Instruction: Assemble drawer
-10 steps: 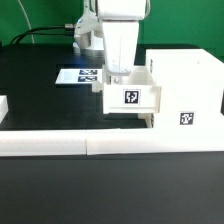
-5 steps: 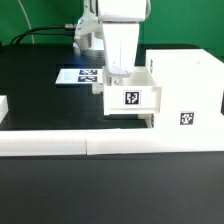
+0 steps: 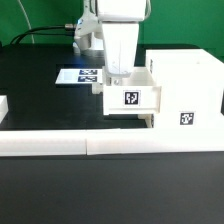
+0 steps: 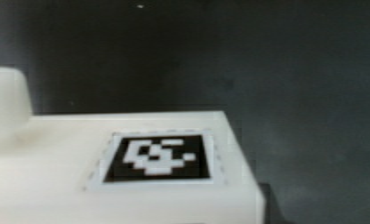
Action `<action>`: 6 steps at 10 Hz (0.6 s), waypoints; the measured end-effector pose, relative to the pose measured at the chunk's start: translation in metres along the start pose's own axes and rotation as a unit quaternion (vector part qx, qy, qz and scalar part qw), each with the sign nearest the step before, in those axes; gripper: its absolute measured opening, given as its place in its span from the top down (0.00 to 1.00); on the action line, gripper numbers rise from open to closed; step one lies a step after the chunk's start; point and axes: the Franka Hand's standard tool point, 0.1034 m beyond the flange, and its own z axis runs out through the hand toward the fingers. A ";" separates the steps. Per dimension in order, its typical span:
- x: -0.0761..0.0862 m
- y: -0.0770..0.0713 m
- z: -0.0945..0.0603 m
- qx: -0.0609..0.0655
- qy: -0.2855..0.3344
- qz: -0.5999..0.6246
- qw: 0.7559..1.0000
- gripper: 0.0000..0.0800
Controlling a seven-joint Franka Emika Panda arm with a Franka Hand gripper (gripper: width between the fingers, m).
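Observation:
The drawer's tall white housing (image 3: 185,85) stands at the exterior view's right, with a square tag low on its side. A small white tray (image 3: 130,97) with a tag on its near face hangs above the table against the housing's left side. My gripper (image 3: 117,73) comes straight down onto the tray's top edge and is shut on it; its fingertips are hidden. The wrist view shows only the tray's white tagged face (image 4: 161,160) and a rounded white part (image 4: 1,100) beside it. A second, shut tray's handle shows below the open one.
The marker board (image 3: 78,76) lies flat on the black table behind the tray. Long low white border strips (image 3: 100,145) run along the front, and another white piece (image 3: 3,106) sits at the exterior view's left edge. A green wall stands behind.

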 end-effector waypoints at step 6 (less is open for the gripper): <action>0.006 0.001 -0.001 -0.006 -0.005 -0.004 1.000 0.94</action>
